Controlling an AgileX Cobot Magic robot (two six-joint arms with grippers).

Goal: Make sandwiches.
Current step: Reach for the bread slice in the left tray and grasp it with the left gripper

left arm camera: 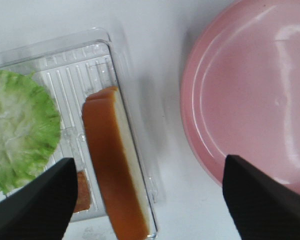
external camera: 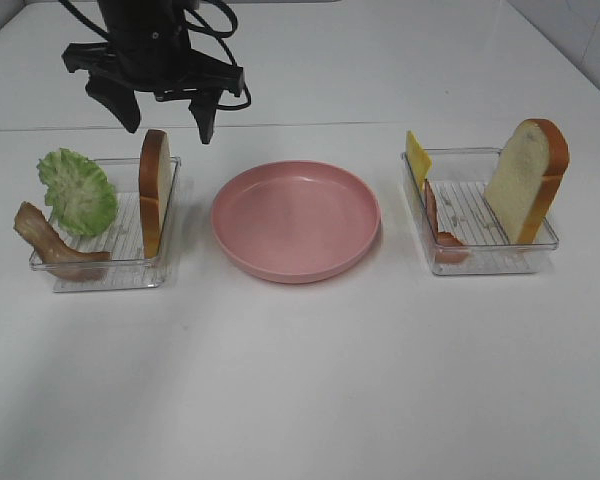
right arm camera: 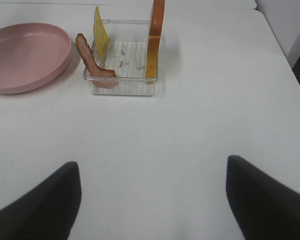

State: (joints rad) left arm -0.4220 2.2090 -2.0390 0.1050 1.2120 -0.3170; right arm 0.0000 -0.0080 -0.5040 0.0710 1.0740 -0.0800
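As left pincer (external camera: 168, 128) gapes, bread slice (external camera: 154, 190) upright

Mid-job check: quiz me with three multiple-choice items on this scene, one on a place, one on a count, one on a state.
1. Where is the cheese?
A: left tray. B: plate. C: right tray.

2. How many bread slices are in view?
A: one. B: two. C: four.

3. The left gripper is:
A: shut on bread. B: shut on a tray's rim. C: open.

Key:
1 C: it leans at the right tray's end nearer the plate.
2 B: one stands on edge in the left tray, one in the right tray.
3 C: its jaws stand wide apart above the left tray's slice, holding nothing.
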